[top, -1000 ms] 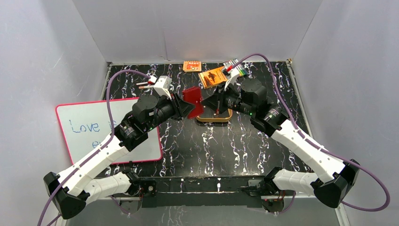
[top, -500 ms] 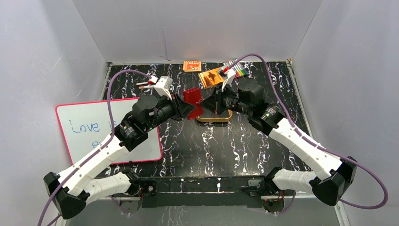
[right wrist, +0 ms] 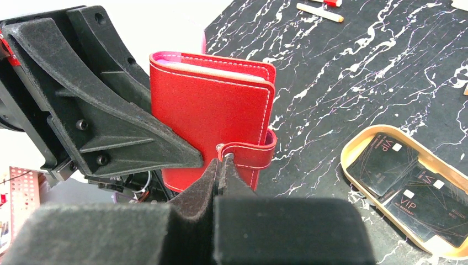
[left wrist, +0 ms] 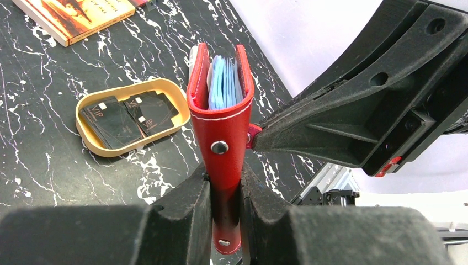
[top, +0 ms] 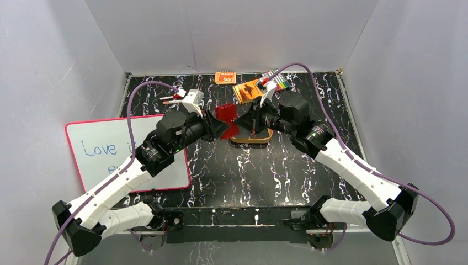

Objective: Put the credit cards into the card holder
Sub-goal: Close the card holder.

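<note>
The red card holder [top: 225, 117] is held upright above the table between both arms. My left gripper [left wrist: 225, 185] is shut on its lower edge, and bluish sleeves [left wrist: 223, 83] show in its top. My right gripper [right wrist: 221, 161] is shut on the wallet's snap tab [right wrist: 248, 154]. The wallet's red cover [right wrist: 209, 105] faces the right wrist camera. Dark credit cards [left wrist: 127, 116] marked VIP lie in the tan oval tray [left wrist: 132, 86] on the table. They also show in the right wrist view [right wrist: 408, 182]. In the top view the tray [top: 251, 141] lies just below the right gripper [top: 246, 120].
A whiteboard [top: 129, 152] with a pink rim lies at the left under the left arm. An orange book [top: 247, 90], a small orange packet [top: 224, 77] and coloured markers [top: 280, 83] lie at the back. A pen [top: 170, 99] lies back left. Grey walls surround the table.
The right wrist has shifted slightly back and left. The card holder stays held between both grippers at about the same spot.
</note>
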You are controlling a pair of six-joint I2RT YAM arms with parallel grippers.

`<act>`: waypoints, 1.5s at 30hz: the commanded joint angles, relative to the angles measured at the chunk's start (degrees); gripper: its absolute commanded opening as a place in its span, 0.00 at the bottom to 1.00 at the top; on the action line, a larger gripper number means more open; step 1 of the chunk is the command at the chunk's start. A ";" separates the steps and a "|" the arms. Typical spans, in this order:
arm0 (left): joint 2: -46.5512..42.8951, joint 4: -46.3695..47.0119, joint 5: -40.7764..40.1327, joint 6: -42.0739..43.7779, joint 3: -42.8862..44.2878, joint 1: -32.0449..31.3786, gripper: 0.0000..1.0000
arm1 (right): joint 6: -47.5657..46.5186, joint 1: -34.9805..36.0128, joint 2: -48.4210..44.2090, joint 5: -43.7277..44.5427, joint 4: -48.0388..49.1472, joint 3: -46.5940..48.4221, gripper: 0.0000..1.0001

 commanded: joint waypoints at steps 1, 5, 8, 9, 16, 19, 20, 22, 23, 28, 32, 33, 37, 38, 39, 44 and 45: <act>-0.02 2.12 1.54 0.84 1.91 0.13 0.00 | -0.57 0.19 -0.89 0.62 3.15 2.30 0.00; 0.09 1.54 0.95 0.93 2.03 0.13 0.00 | -0.62 0.16 -0.85 0.09 3.36 2.39 0.00; 0.06 1.49 0.92 0.94 2.19 0.13 0.00 | -0.68 0.17 -0.38 -0.71 3.01 2.76 0.00; 0.03 1.49 1.00 0.94 2.24 0.13 0.00 | -0.79 0.18 -0.18 -0.89 2.86 2.82 0.00; -0.32 1.54 1.16 0.94 2.59 0.11 0.00 | -0.99 0.23 0.51 -1.43 2.08 3.24 0.00; -0.37 1.58 1.32 0.94 2.67 0.11 0.00 | -1.17 0.28 0.93 -1.57 1.79 3.39 0.00; -0.41 1.58 1.22 1.00 2.68 0.12 0.00 | -1.20 0.27 1.10 -1.74 1.64 3.54 0.00; -0.50 1.58 1.24 1.02 2.67 0.12 0.00 | -1.36 0.42 1.41 -1.88 1.31 3.82 0.00; -0.58 1.65 1.30 1.02 2.68 0.13 0.00 | -1.44 0.51 1.49 -1.79 1.21 3.95 0.00; -0.81 2.13 2.31 1.02 2.77 0.11 0.00 | -1.62 0.59 1.78 -1.42 1.10 4.31 0.00; -0.85 2.27 3.10 1.02 2.78 0.13 0.00 | -1.71 0.79 2.08 -1.56 0.93 4.49 0.00; -0.85 2.32 3.27 1.02 2.81 0.13 0.00 | -1.80 0.79 2.18 -1.52 0.91 4.50 0.00; -0.72 2.70 4.10 1.02 2.87 0.13 0.00 | -2.09 0.99 2.64 -2.00 0.54 4.81 0.00; -0.76 2.70 4.17 1.02 2.91 0.13 0.00 | -2.21 1.09 2.79 -2.16 0.43 4.95 0.00; -0.74 2.73 4.42 1.09 3.02 0.13 0.00 | -2.32 1.18 2.98 -2.15 0.26 5.08 0.00; -0.72 2.82 6.83 1.23 2.96 0.13 0.00 | -2.58 1.39 3.66 -2.39 -0.19 5.63 0.00; -0.68 2.82 7.40 1.28 3.02 0.13 0.00 | -2.59 1.45 3.79 -2.51 -0.24 5.70 0.00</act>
